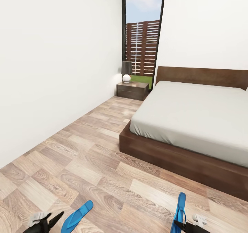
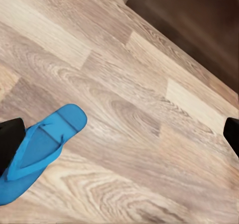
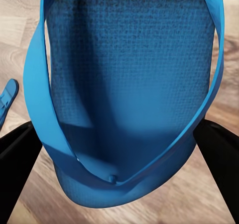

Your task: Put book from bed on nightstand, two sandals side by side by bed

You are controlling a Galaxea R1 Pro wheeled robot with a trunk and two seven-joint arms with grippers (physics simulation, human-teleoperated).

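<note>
Two sandals in play, one per arm. My right gripper (image 3: 119, 149) has its fingers set wide on either side of the right sandal (image 1: 179, 210), which stands on edge in the head view; the wrist view shows the sole and thong strap between the black pads. It looks held, though whether the pads press on it I cannot tell for certain. My left gripper (image 1: 48, 222) sits beside the left sandal (image 1: 78, 215). In the left wrist view that sandal (image 2: 40, 152) lies against one finger while the other finger stands far off across the floor (image 1: 86, 150), so I read this gripper as apart and gripping nothing.

Step in hand, by my judgement: the sandal half of the task, holding the right sandal still. Next move calls for closing on the bed frame's near side and laying the right sandal flat, parallel to the left one, toes the same way, just beside it.

Sandals: bright blue, flat, thin straps, finely textured sole. Likely floppy; may sag or twist on release.

Nightstand (image 1: 132, 90) stands at the far wall by the window, a lamp (image 1: 126, 71) on top. No book on the visible part of the mattress.
</note>
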